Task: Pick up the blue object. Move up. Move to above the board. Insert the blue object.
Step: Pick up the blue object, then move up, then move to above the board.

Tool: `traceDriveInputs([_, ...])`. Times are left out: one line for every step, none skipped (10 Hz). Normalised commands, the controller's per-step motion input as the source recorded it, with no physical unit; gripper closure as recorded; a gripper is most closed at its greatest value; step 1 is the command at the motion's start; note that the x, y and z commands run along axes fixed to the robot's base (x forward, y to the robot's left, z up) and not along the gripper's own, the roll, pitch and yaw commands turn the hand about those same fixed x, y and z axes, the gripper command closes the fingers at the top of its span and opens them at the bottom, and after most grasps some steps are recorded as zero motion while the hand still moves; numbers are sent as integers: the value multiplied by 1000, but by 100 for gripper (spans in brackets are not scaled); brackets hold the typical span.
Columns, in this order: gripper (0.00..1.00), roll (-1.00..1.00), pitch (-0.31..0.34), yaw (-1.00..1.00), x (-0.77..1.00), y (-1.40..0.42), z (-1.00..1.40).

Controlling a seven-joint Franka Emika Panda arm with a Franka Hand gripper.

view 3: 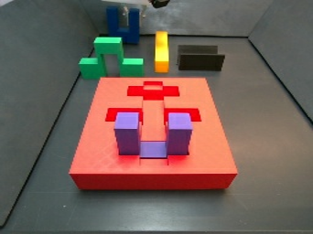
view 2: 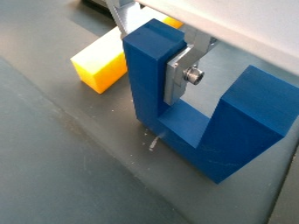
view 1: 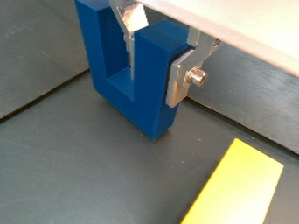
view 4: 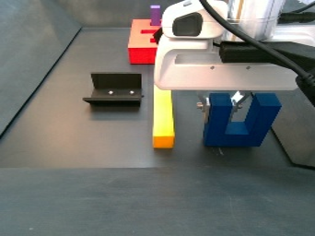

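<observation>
The blue object (view 1: 135, 92) is a dark blue U-shaped block standing upright on the dark floor, prongs up. It shows in both wrist views (view 2: 216, 131) and in both side views (view 4: 240, 124) (view 3: 119, 18). My gripper (view 1: 156, 61) is shut on one of its prongs, with a silver finger plate (view 2: 181, 77) pressed flat on the prong's outer face and the other finger inside the U. In a side view the gripper (view 4: 222, 106) comes down from above onto the prong nearer the yellow bar. The red board (view 3: 153, 137) lies apart from it, with a purple U-shaped block (view 3: 146, 132) seated in a recess.
A yellow bar (view 4: 164, 120) lies on the floor beside the blue object (view 1: 239, 184). The fixture (view 4: 113, 89) stands beyond the bar. A green arch-shaped block (view 3: 108, 57) stands between the blue object and the board. Grey walls enclose the floor.
</observation>
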Motion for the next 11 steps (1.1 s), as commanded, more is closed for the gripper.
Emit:
traceDriveInputs([100,0,0,0,0,0,0])
traceDriveInputs([100,0,0,0,0,0,833])
traceDriveInputs([100,-3,31,-9,-29,-18,767])
traceDriveInputs([100,34,50,-12,-43,-18,526])
traceDriveInputs([100,69,40,-6,-26,-5,326])
traceDriveInputs([100,0,0,0,0,0,1400])
traceDriveInputs([100,-21,7,2,-9,2,1400])
traceDriveInputs([100,0,33,3,-53,-9,1400])
traceDriveInputs([100,13,21,6,-21,-5,1400])
traceDriveInputs([100,-11,54,2,27,8,1400])
traceDriveInputs([100,-7,91,-6,19,9,794])
